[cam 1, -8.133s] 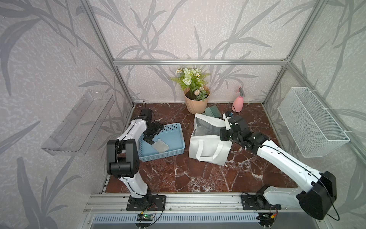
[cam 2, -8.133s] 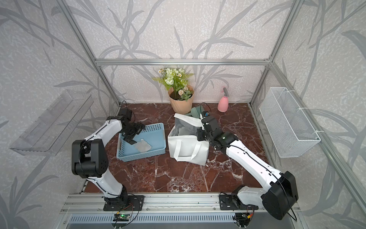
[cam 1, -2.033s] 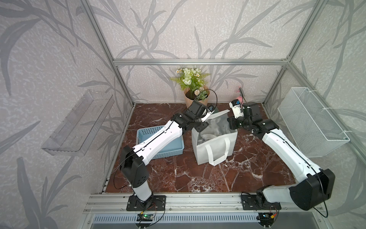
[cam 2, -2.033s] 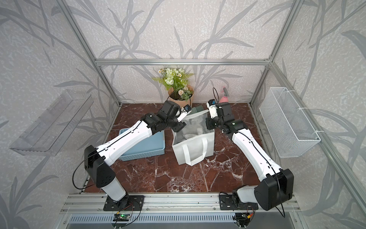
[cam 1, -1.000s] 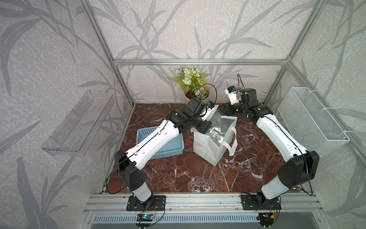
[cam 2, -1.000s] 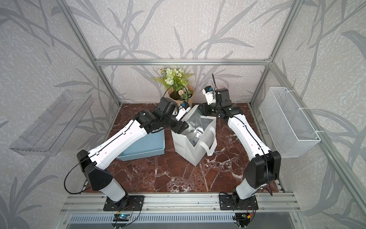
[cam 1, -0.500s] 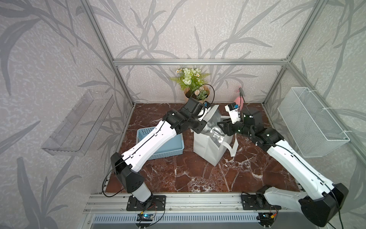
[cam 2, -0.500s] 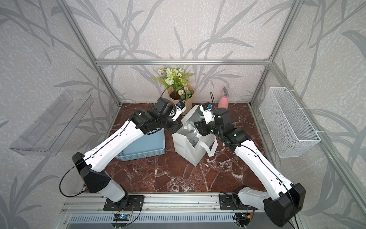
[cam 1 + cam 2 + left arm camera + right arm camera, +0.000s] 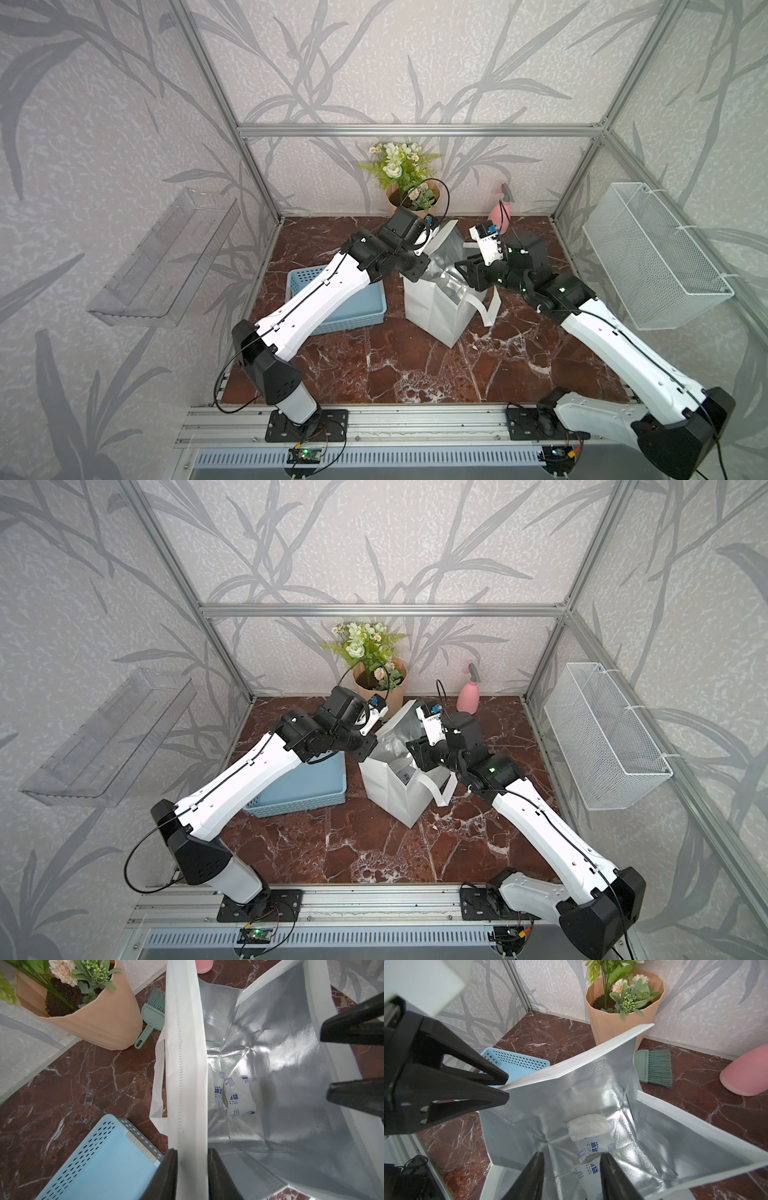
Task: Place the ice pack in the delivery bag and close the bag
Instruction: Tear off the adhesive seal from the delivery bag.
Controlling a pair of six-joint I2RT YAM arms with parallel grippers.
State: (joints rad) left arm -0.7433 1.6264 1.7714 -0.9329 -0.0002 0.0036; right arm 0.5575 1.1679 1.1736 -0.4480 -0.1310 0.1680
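Ice pack (image 9: pixel 239 1097) lies on foil floor of bag (image 9: pixel 432 316), centre of frame in both top views. Placement looks done. Left gripper (image 9: pixel 192 1150) clamped on bag rim, basket side, likely to keep mouth spread and wall up. Right gripper (image 9: pixel 572 1154) hovers over mouth, jaws apart, empty. Bag stands skewed on table (image 9: pixel 415 374), near basket (image 9: pixel 353 320). Rim wants gentle release or bag may tip.

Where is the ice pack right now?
In both wrist views, the white ice pack lies on the foil floor of the white fabric delivery bag, right of the blue basket.
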